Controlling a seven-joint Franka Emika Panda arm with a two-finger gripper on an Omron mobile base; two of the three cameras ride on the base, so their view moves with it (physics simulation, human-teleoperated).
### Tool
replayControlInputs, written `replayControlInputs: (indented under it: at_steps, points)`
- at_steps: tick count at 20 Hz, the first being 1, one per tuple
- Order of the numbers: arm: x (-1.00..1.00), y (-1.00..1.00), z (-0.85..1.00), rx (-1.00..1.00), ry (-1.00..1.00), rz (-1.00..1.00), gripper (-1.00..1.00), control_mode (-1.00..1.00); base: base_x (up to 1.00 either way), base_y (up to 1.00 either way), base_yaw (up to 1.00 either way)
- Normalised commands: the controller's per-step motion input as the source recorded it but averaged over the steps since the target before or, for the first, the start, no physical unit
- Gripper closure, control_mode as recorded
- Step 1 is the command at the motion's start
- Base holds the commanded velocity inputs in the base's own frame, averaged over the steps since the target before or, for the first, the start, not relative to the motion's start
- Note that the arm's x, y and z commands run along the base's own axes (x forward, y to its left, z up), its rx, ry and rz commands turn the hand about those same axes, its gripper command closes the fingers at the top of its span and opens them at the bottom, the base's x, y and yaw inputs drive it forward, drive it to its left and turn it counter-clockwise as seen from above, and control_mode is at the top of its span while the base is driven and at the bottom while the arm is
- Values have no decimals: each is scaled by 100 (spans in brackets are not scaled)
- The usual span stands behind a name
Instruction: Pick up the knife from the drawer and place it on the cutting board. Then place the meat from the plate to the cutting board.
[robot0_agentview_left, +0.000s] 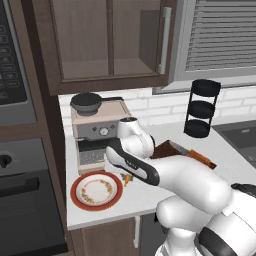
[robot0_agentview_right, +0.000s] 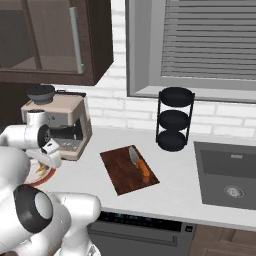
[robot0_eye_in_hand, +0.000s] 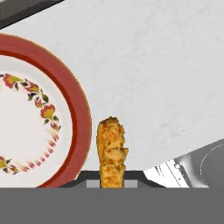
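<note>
Gripper (robot0_eye_in_hand: 112, 186) pinches the meat (robot0_eye_in_hand: 112, 151) by its lower end, lifted off beside the plate (robot0_eye_in_hand: 81, 118) rim, above the counter (robot0_eye_in_hand: 166, 78). Strip looks light, thin, crumbly-coated; likely best held mid-length, gently. Knife (robot0_agentview_right: 139, 162) lies on the cutting board (robot0_agentview_right: 122, 172).

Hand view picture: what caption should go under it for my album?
The meat strip rises from the tool, beside the red-rimmed plate above the white counter.
</note>
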Motion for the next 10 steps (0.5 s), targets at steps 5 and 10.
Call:
replayControlInputs:
  at_steps: [5,10]
  points:
    - [0,-97,29,-1,1,7,100,-100,0,0,0]
    - [-1,-95,9,-2,0,17,100,-100,0,0,0]
